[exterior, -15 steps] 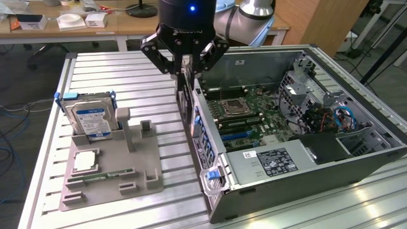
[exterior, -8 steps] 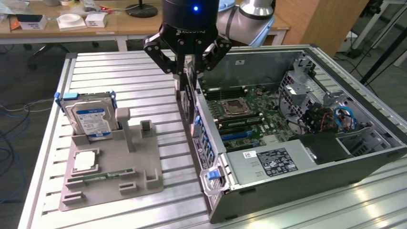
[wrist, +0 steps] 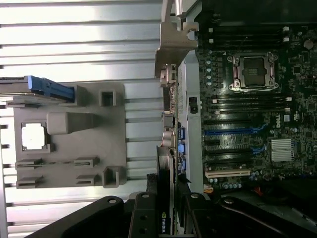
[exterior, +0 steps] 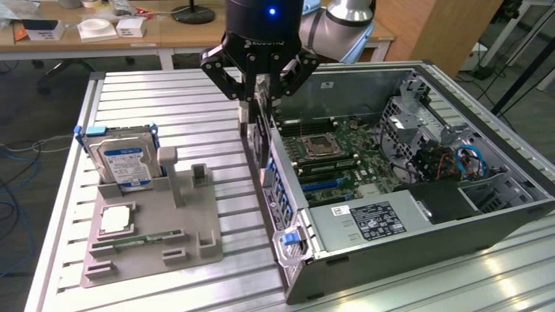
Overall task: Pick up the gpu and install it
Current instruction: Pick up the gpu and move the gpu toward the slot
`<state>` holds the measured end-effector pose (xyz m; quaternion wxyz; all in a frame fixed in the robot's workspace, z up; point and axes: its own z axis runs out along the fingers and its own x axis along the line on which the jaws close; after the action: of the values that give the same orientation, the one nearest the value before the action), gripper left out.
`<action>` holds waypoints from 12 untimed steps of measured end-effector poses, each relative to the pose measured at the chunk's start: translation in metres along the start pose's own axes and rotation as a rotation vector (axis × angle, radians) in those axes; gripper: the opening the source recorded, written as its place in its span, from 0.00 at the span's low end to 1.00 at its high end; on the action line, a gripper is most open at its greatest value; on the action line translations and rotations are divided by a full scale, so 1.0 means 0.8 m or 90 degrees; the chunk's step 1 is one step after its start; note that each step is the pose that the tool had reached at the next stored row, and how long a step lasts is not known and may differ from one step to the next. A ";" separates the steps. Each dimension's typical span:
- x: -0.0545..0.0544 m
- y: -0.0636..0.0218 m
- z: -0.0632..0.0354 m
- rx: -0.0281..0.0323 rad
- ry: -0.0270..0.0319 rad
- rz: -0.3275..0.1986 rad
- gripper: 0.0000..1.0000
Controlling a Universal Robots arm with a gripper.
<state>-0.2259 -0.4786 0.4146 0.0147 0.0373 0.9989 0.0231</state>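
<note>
End effector was found partly closed, its jaws clamped on the gpu across the two flat faces near the upper edge; we judged the grip firm, with the card hanging upright and edge-on beneath it; the wrist view confirmed the dark card pinched between both fingers.

We noted the gpu aloft over the desk, just beside the outer wall of the open computer case, between that wall and the grey parts holder; it was not yet seated in any slot of the motherboard.

In our judgement the card is light, stiff and thin; its faces look smooth and may slip under a glancing load; the components and the contact edge are fragile; hold is best taken on the flat faces, away from the connector edge and the bracket end.
</note>
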 end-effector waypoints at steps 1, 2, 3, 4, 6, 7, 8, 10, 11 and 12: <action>-0.001 0.000 0.000 0.0000 0.0000 0.000 0.26; -0.001 0.000 0.000 0.0000 0.0000 0.000 0.26; -0.002 0.000 0.000 0.0000 0.0000 0.000 0.26; -0.003 0.000 0.000 0.0000 0.0000 0.000 0.26; -0.004 0.000 0.000 0.0000 0.0000 0.000 0.26; -0.005 0.000 0.000 0.0000 0.0000 0.000 0.26; -0.006 0.000 0.000 0.0000 0.0000 0.000 0.26; -0.007 0.000 0.000 0.0000 0.0000 0.000 0.26; -0.007 0.001 0.000 0.0000 0.0000 0.000 0.26; -0.008 0.001 0.000 0.0000 0.0000 0.000 0.26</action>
<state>-0.2194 -0.4786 0.4146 0.0147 0.0373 0.9989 0.0231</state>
